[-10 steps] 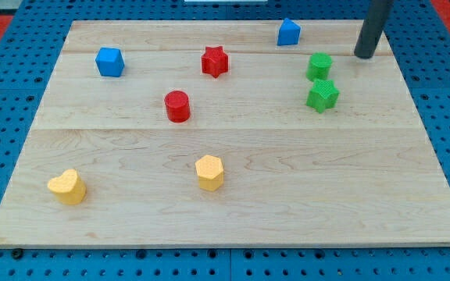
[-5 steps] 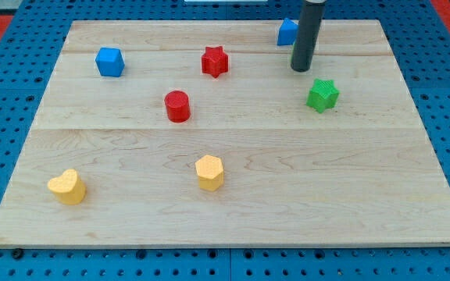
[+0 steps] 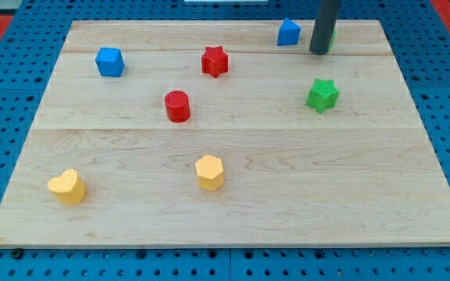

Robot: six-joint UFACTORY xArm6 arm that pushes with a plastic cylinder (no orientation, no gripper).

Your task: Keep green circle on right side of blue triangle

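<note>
My tip (image 3: 319,51) sat right of the blue triangle (image 3: 288,32), hiding most of the green circle (image 3: 332,34); rod only, no pincer.

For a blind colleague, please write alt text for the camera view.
My tip stands at the board's top right, hiding most of the green circle, just right of the blue triangle. Six other blocks lie scattered across the wooden board.

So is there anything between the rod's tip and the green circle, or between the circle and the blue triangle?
Nothing visible. My tip sits right in front of the green circle, hiding most of it. Just a green sliver shows at the rod's right edge. The blue triangle stands to the view's left of the rod, with no block between.
</note>
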